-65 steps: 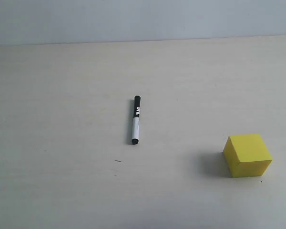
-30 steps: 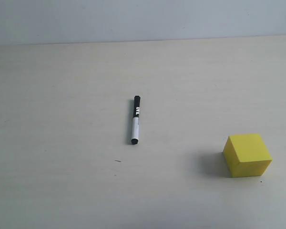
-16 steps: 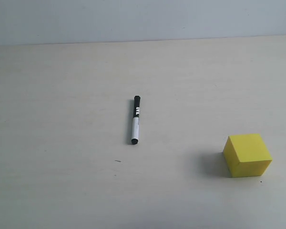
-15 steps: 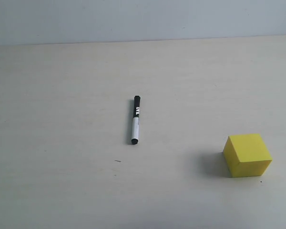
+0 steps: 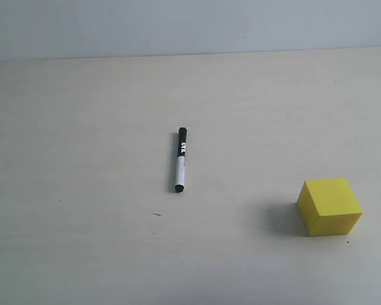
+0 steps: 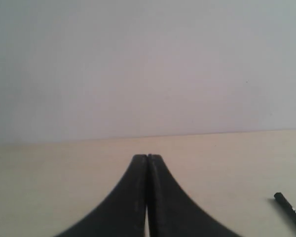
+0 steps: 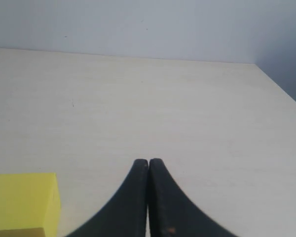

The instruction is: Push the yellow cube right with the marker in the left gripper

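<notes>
The marker (image 5: pixel 181 160) is seen lying flat on the pale worktop (image 5: pixel 76 127) near the middle of the exterior view, held by nothing. Its black capped half is pointed toward the wall (image 5: pixel 178 25), and its white barrel is turned toward the camera and ends in a black tip. The cube (image 5: pixel 329 206) is set well apart from it, to the right and nearer the camera. It rests square on the worktop, and a soft shadow is cast on its left side. A small dark speck (image 5: pixel 157 214) is marked on the worktop just in front of the marker's near end and slightly left of it. In the left wrist view the left end effector (image 6: pixel 147 158) is shown with its two black jaws pressed together along their length, with nothing gripped between them. The black end of the marker is glimpsed at the edge of that picture, clear of the jaws. In the right wrist view the right end effector (image 7: pixel 148 162) is likewise closed tight and empty. The cube is seen off to one side of it, not touched by the jaws.
</notes>
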{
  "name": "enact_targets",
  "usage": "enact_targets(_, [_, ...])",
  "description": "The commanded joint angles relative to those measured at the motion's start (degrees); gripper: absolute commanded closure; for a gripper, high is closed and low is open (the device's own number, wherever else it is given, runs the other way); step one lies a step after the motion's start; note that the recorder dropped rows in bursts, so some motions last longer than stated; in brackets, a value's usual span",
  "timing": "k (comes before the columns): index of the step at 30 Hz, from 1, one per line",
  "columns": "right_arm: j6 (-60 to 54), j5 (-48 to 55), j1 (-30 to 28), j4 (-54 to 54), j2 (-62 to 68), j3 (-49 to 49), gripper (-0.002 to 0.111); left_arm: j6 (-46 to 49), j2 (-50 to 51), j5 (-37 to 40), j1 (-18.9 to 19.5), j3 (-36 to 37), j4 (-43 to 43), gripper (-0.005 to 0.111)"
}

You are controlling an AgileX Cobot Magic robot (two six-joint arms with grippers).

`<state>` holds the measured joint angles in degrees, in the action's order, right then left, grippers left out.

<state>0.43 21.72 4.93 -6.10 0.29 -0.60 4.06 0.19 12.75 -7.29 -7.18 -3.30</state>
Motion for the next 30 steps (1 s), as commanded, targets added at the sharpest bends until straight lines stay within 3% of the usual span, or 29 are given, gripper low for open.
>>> enact_targets(1, [-0.4,-0.7,-0.3,0.1,-0.3,0.1,0.108,0.8,-0.2,-1.9,0.2,3.3,0.3,0.107])
enact_targets(8, [-0.4,-0.7,-0.3,0.1,-0.3,0.1,0.108,2.9,-0.2,-2.3,0.2,7.1,0.2,0.107])
enact_targets(30, [-0.4,-0.5,-0.3,-0.1,-0.3,0.1,0.108,2.9,-0.2,0.2,0.2,7.2,0.2,0.107])
